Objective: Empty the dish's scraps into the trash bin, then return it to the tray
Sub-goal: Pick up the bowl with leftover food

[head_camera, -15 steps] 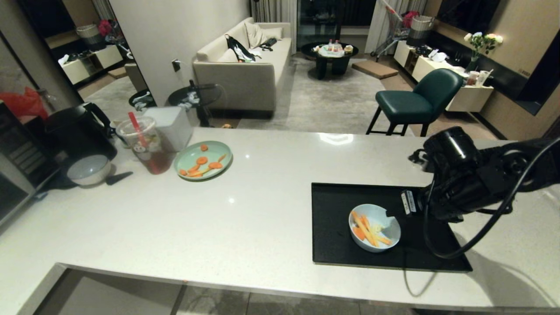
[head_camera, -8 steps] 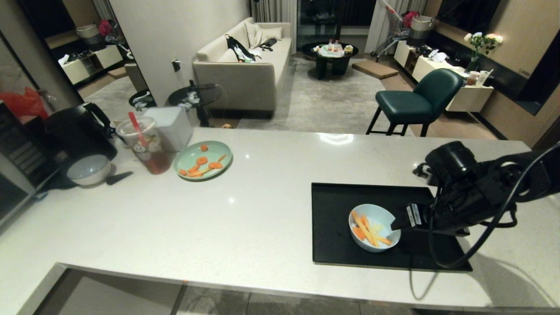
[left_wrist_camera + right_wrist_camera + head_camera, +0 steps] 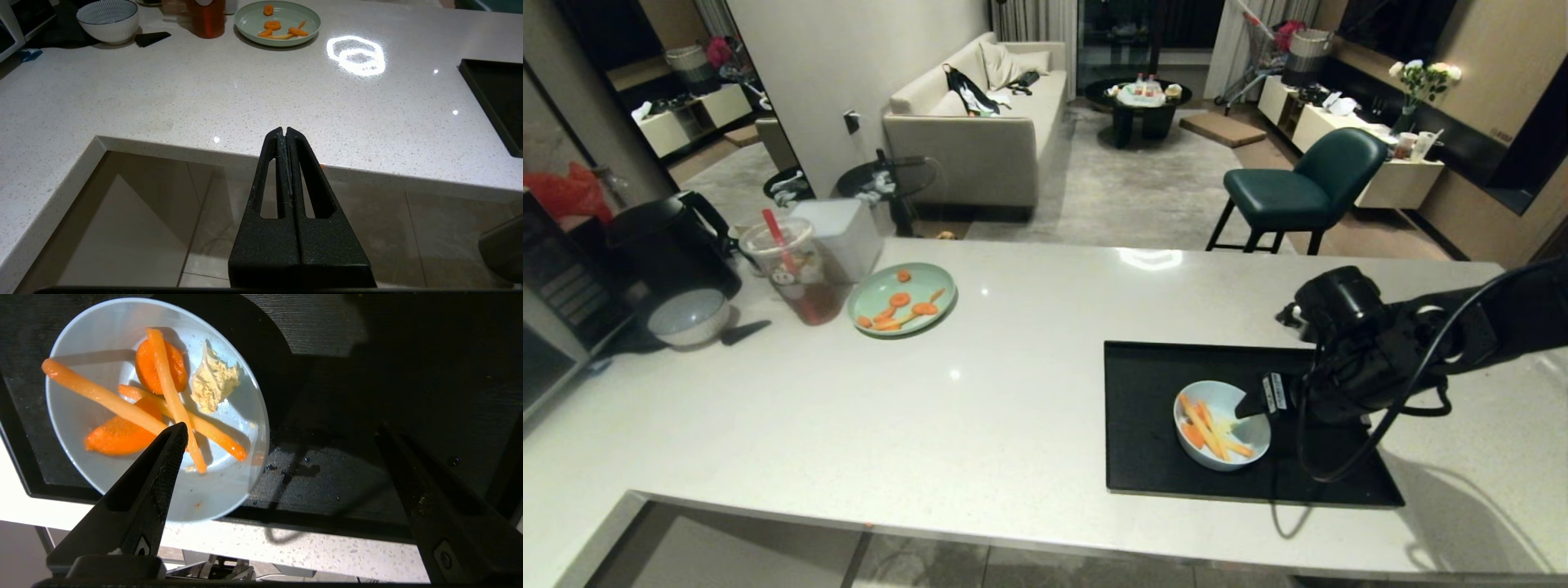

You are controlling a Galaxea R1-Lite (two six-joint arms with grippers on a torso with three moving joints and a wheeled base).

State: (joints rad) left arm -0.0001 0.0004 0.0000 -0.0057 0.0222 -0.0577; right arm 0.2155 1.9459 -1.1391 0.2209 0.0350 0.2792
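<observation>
Nothing was emptied yet: the scraps (image 3: 163,400) lay in the dish (image 3: 1222,425) on the tray (image 3: 1143,425), right gripper (image 3: 282,433) fingers spread wide over its rim.

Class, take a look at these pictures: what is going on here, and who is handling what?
A two-armed robot is clearing a dish on a kitchen counter. Its right gripper hangs open over the rim of the small blue dish, one finger above the bowl and one outside it, gripping nothing yet. The dish sits on the black tray with the carrot scraps inside. The left gripper is shut and parked above counter height. A trash bin is partly in view.
</observation>
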